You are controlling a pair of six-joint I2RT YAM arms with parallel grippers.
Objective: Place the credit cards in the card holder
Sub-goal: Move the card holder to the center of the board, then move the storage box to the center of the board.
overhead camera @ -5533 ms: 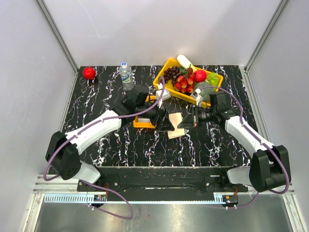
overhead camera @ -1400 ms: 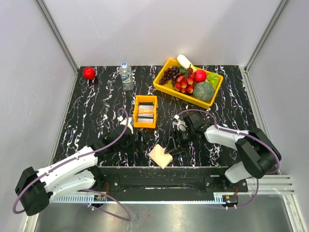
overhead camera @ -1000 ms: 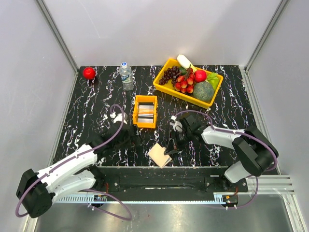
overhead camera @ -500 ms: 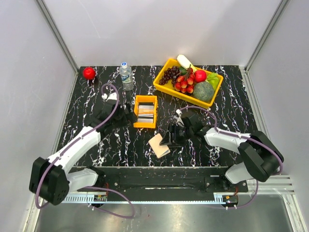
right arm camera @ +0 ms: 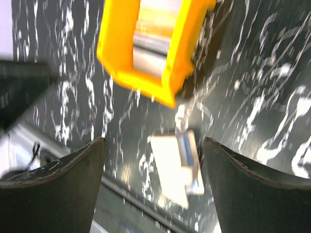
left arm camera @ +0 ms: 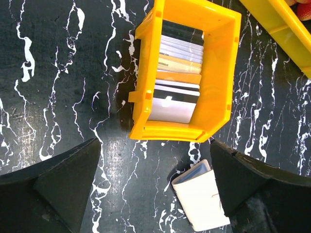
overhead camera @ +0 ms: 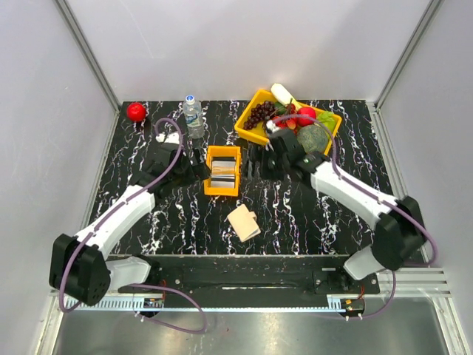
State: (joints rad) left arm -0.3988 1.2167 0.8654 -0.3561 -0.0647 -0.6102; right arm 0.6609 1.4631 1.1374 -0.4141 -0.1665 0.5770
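- Your left hand (overhead camera: pixel 189 167) is open with nothing between its fingers; it hovers just left of the small orange tray (overhead camera: pixel 208 171)
- In the left wrist view the two black fingers (left arm camera: pixel 63 187) stand wide apart, with the tray's near end and the table (left arm camera: pixel 63 73) showing between them
- Your right hand (overhead camera: pixel 255 160) is open too and holds nothing; it sits just right of the same tray, with its arm reaching past the big yellow fruit tray (overhead camera: pixel 244 117)
- The right wrist view is blurred, but you can make out both fingers (right arm camera: pixel 58 187) spread apart, and the tray and the card holder below them
- The credit cards (left arm camera: pixel 177 73) are stacked inside the small orange tray; you can see grey, white and orange edges, with a silvery one at the near end
- The card holder (overhead camera: pixel 243 222) lies flat on the table, tilted, nearer the arm bases than the orange tray and apart from both hands
- A pale blue-grey strip shows along one edge of the card holder
- A water bottle (overhead camera: pixel 193 116) stands upright behind the orange tray, and a red ball (overhead camera: pixel 136 111) sits at the far left corner
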